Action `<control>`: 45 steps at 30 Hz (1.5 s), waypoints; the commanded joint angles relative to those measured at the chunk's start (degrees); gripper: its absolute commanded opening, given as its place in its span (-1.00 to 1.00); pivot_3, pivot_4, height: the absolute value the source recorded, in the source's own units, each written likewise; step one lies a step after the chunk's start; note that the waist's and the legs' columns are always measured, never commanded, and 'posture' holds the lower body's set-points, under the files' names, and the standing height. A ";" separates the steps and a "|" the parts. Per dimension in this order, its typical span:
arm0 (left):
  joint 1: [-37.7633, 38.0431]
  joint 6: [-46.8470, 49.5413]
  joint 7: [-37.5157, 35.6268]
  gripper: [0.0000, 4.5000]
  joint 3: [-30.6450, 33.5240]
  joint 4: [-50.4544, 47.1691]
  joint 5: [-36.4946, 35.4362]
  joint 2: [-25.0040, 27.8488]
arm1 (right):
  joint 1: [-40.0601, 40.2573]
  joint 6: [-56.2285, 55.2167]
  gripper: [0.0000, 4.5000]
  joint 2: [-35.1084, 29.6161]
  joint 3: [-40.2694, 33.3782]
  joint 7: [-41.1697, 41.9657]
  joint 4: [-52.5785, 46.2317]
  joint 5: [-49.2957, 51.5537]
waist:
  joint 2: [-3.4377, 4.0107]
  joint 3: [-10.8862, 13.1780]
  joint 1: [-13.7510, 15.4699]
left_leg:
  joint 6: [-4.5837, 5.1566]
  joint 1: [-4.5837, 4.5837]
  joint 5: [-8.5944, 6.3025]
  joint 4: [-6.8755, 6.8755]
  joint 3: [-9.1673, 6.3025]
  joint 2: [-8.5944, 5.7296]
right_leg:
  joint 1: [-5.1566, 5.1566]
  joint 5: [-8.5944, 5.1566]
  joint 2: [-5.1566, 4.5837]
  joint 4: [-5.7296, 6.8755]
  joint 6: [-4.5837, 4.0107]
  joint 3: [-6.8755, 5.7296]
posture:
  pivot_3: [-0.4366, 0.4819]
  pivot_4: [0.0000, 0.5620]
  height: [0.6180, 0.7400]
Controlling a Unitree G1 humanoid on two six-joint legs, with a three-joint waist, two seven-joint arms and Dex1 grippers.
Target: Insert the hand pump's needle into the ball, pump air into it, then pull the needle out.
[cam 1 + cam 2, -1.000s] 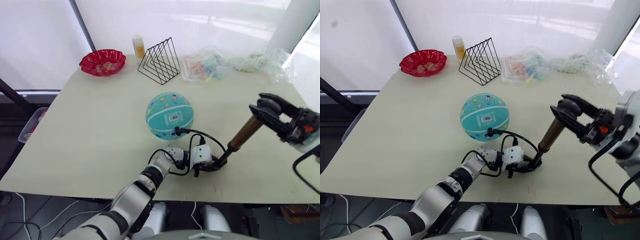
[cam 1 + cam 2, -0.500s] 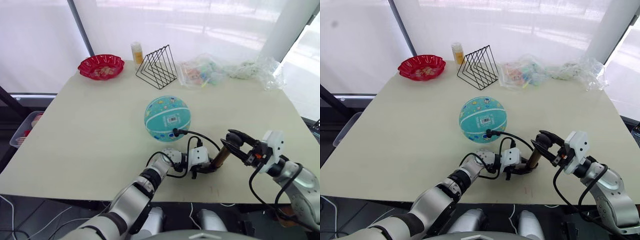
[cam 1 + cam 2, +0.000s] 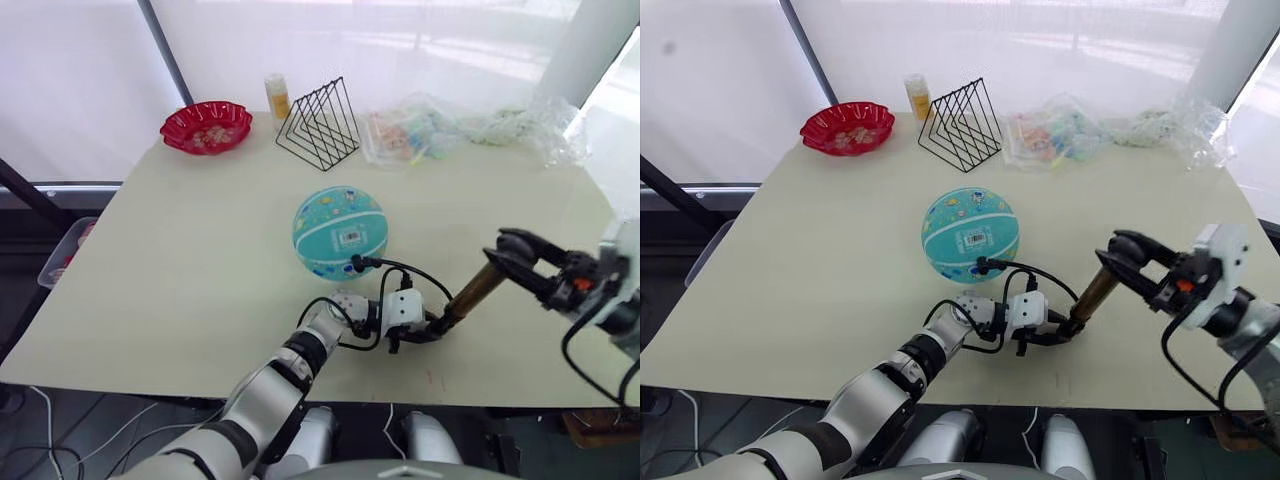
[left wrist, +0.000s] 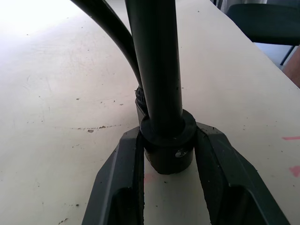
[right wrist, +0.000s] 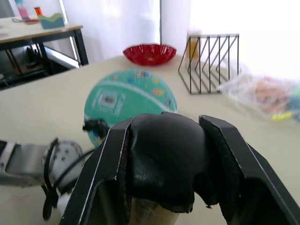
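Hand pump (image 3: 470,295), tilted on the worktop (image 3: 180,260), base cap clenched in the left claw (image 4: 167,161), black T-handle grasped by the right claw (image 5: 164,164), its hose (image 3: 400,268) looping to the teal ball (image 3: 339,232) at worktop centre, fitting against the ball's near side.

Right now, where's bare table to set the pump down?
Bare: the wide stretch left of the ball, below the red dish. Crowded: the back edge with wire rack and plastic bags, and the hose loop by the ball.
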 commanded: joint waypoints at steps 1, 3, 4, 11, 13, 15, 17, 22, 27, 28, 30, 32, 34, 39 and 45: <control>3.16 3.27 -0.14 -0.54 -3.35 5.81 5.41 2.79 | -3.65 -0.06 -0.28 -2.19 -9.37 -4.01 -3.74 6.78 | -0.04 0.06 0.01 | 0.00 0.00 0.00 0.00 0.00 0.00 | 0.00 0.00 0.00 0.00 0.00 0.00 | -0.05 -0.47 1.00; 3.11 3.28 -0.20 -0.54 -3.33 5.83 5.40 2.85 | -4.06 0.95 -0.28 -2.41 -9.54 -4.98 -4.23 7.91 | -0.08 0.09 0.01 | 0.00 -0.05 0.00 0.00 -0.02 0.00 | 0.00 0.00 0.00 0.00 0.00 -0.02 | -0.05 -0.47 1.00; 3.11 3.31 -0.24 -0.54 -3.33 5.82 5.39 2.85 | -3.21 1.40 -0.28 -2.02 -8.42 -4.77 -4.51 6.84 | -0.13 0.12 0.01 | 0.00 -0.04 0.00 0.00 -0.02 0.00 | 0.00 0.00 0.00 0.00 0.00 -0.03 | -0.05 -0.47 1.00; 2.92 3.46 -0.11 -0.54 -3.42 5.71 5.39 2.68 | 7.69 -3.22 -0.28 2.90 11.31 0.86 2.66 -14.55 | -0.94 -0.54 -0.20 | -0.01 0.19 0.00 -0.05 -0.03 0.04 | 0.11 -0.02 0.07 -0.01 0.00 -0.05 | -0.05 -0.47 1.00; 2.82 3.50 0.02 -0.54 -3.41 5.75 5.37 2.65 | 8.68 -6.29 -0.28 3.25 16.55 1.83 7.40 -21.48 | -1.22 -0.93 -0.41 | -0.01 0.33 0.00 -0.05 -0.03 0.05 | 0.23 -0.03 0.08 -0.01 0.01 -0.05 | -0.05 -0.47 1.00; 2.80 3.57 0.16 -0.54 -3.34 5.80 5.39 2.59 | 8.35 -9.13 -0.28 6.06 19.39 1.98 11.28 -23.81 | -1.46 -1.11 -0.38 | -0.01 0.42 -0.01 -0.04 0.00 0.07 | 0.32 -0.08 0.10 0.00 0.11 -0.04 | -0.05 -0.47 1.00; 2.86 3.63 0.23 -0.54 -3.31 5.74 5.40 2.60 | 8.71 -11.54 -0.28 7.90 22.58 2.51 14.51 -26.72 | -1.64 -1.23 -0.34 | -0.01 0.44 0.00 -0.04 -0.04 0.19 | 0.33 -0.10 0.19 0.00 0.14 -0.10 | -0.05 -0.47 1.00; 3.05 3.73 0.36 -0.54 -3.24 5.58 5.33 2.66 | 8.98 -16.37 -0.28 13.15 26.25 3.23 21.23 -30.42 | -1.54 -1.57 -0.35 | -0.03 0.50 -0.01 -0.07 -0.05 0.25 | 0.34 -0.03 0.28 0.01 0.01 -0.06 | -0.05 -0.47 1.00; 3.21 3.58 0.25 -0.54 -3.27 5.53 5.35 2.76 | 8.31 -17.68 -0.28 13.10 21.82 4.13 15.98 -27.26 | -1.44 -1.62 -0.31 | -0.03 0.52 -0.01 -0.07 -0.04 0.24 | 0.34 -0.03 0.29 0.01 0.00 -0.02 | -0.05 -0.47 1.00; 3.26 3.56 0.17 -0.54 -3.28 5.51 5.34 2.78 | 8.26 -17.36 -0.28 12.13 20.07 4.51 13.59 -25.83 | -1.36 -1.57 -0.27 | -0.03 0.51 -0.01 -0.07 -0.04 0.24 | 0.34 -0.03 0.29 0.01 0.00 -0.02 | -0.05 -0.47 1.00; 3.43 3.47 0.10 -0.54 -3.29 5.43 5.34 2.88 | 8.37 -16.12 -0.28 10.79 16.87 4.33 9.72 -23.14 | -1.10 -1.38 -0.22 | -0.03 0.48 -0.01 -0.04 -0.03 0.23 | 0.34 -0.03 0.28 0.01 0.00 -0.01 | -0.05 -0.47 1.00; 3.58 3.44 0.06 -0.54 -3.25 5.33 5.34 2.99 | 8.38 -14.17 -0.28 9.38 13.31 3.81 6.36 -19.79 | -0.61 -1.12 -0.18 | -0.02 0.34 0.00 -0.01 -0.03 0.16 | 0.24 -0.02 0.21 0.01 -0.01 0.02 | -0.05 -0.47 1.00; 3.76 3.38 -0.03 -0.54 -3.21 5.21 5.36 3.11 | 8.15 -12.00 -0.28 7.79 8.53 3.31 3.14 -15.44 | -0.35 -0.93 -0.06 | -0.03 0.26 0.00 -0.04 -0.06 0.17 | 0.16 -0.02 0.21 0.02 -0.04 -0.02 | -0.05 -0.47 1.00; 3.93 3.28 -0.26 -0.54 -3.26 5.13 5.42 3.18 | 6.01 -6.87 -0.28 3.66 -3.09 1.87 -0.83 -3.88 | -0.17 -0.52 -0.07 | -0.01 0.11 0.00 -0.01 -0.01 0.02 | 0.06 -0.01 0.05 0.01 -0.02 0.03 | -0.05 -0.47 1.00; 3.73 3.28 -0.29 -0.54 -3.37 5.16 5.53 3.08 | -0.72 -3.08 -0.28 0.00 -9.92 -3.48 -1.82 6.35 | -0.01 -0.11 -0.08 | 0.00 0.07 0.00 0.00 0.00 0.02 | 0.08 0.00 0.03 0.02 0.00 -0.01 | -0.05 -0.47 1.00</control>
